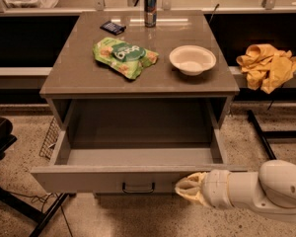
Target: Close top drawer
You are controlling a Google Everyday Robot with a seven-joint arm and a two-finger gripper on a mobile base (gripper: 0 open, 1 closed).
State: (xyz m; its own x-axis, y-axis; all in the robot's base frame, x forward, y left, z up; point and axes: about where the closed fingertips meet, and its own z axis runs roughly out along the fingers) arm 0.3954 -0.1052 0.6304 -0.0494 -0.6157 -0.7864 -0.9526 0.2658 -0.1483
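The top drawer [113, 177] is a wide, deep grey-brown drawer, pulled out from under the cabinet top and empty inside. Its flat front carries a small dark bar handle [138, 187] at the centre. My gripper [186, 188] comes in from the lower right on a white arm. Its pale fingertips sit against the drawer front, just right of the handle. The drawers below are hidden behind the open front.
On the cabinet top [79, 73] lie a green snack bag [124, 56], a white bowl [192, 59], a drink can [150, 1] and a small dark packet [113, 27]. A yellow cloth [267, 65] hangs on the right. A dark chair [0, 137] stands at the left.
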